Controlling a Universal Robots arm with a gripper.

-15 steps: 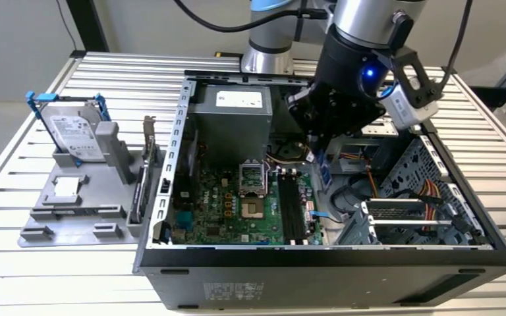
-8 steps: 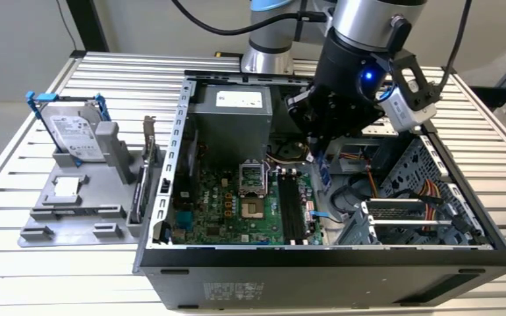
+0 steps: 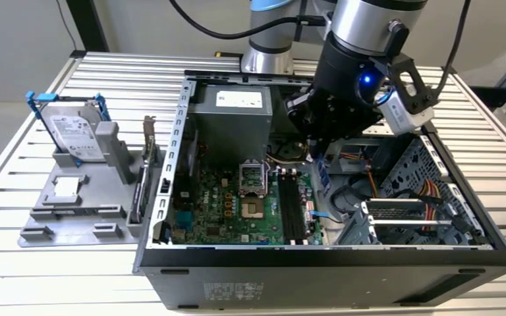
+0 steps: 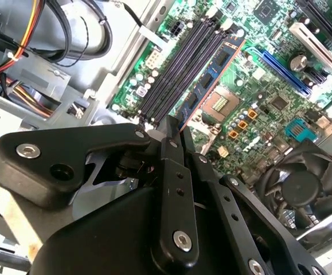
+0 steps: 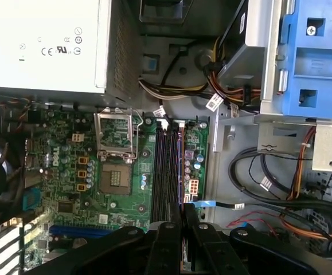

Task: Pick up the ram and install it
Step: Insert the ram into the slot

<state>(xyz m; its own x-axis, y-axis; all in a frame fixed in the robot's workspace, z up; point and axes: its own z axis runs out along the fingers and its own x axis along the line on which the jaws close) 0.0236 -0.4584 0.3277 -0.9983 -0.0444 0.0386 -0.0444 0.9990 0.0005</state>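
1. Presently, the end effector (image 4: 176, 127) is positioned inside the open computer case (image 3: 176, 131), above the motherboard (image 3: 226, 204); its black fingers (image 4: 171, 172) are closed on the ram (image 4: 211, 74).
2. Ram: a thin bluish-green stick with dark chips, seen in the second wrist view as held by one end between the fingers and extending away over the long black slots (image 4: 171, 69), lying along them on the side nearer the processor socket (image 4: 220, 103). Whether it touches a slot cannot be told.
3. In the first wrist view, the fingertips (image 5: 173, 220) are seen directly over the near end of the black slots (image 5: 167, 166).
4. Arm (image 3: 367, 26): silver and black, reaching down into the case from the far side in the exterior view.
5. Power supply (image 3: 231, 122): grey box, mounted at the far end of the case.
6. Cooling fan (image 4: 303, 183): black, beside the motherboard.
7. Hard drive (image 3: 73, 135): silver, in a blue frame, standing in a grey holder (image 3: 77, 210) on the worktop (image 3: 7, 197), at the exterior view's left, well apart from the case.
8. Bundled cables (image 5: 280, 195): coloured, lying in the case bay beside the motherboard.
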